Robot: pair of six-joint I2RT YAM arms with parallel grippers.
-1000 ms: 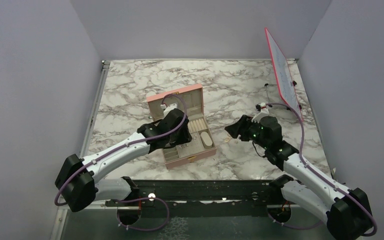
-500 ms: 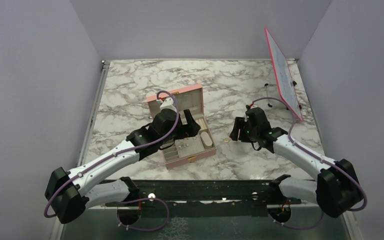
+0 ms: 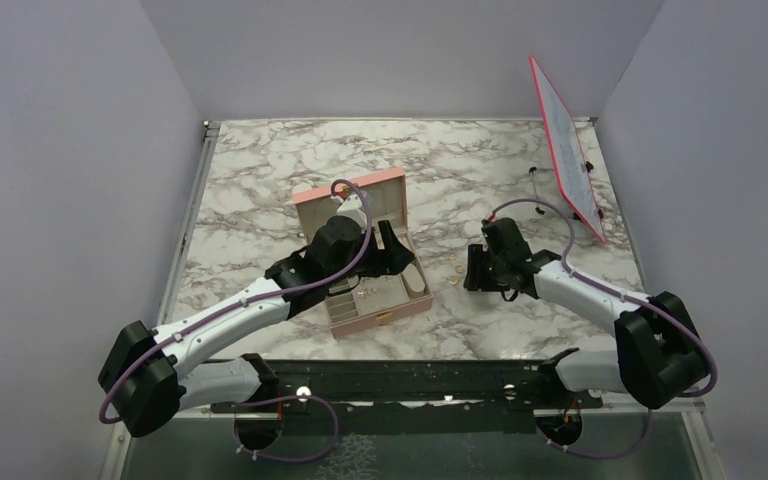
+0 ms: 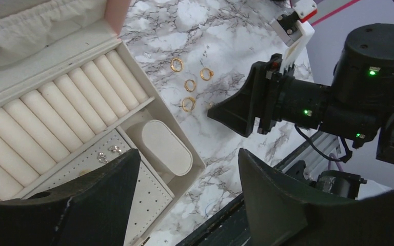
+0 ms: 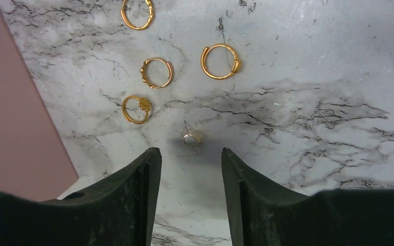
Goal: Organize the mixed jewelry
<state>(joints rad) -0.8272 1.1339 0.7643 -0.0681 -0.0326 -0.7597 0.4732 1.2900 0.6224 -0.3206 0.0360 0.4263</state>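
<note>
Nearest, left tool (image 4: 184, 171): jaws spread wide with nothing between them; it hangs above the front right part of the pink box (image 3: 385, 312), over the oval pad.
Pink box: lid raised at the back, beige lining. A row of ring rolls (image 4: 56, 123) sits behind, the oval pad (image 4: 166, 148) at front right, and a perforated panel (image 4: 154, 197) just beside the pad.
Earring pieces (image 4: 109, 154): two small silvery items lying on the perforated panel, inside the box.
Right tool (image 5: 191, 156): jaws parted and gripping nothing; low over the marble worktop (image 3: 260, 170), right of the box.
Stud earring (image 5: 191, 136): one small pale piece on the worktop, just beyond the gap of the right tool's jaws and not touching them.
Gold rings (image 5: 157, 73): four, loose on the worktop between the box and the right tool, each apart from the others, just past the stud.
Pink-framed board (image 3: 565, 150): leaning at the right wall toward the far corner, well apart from the jewelry.
</note>
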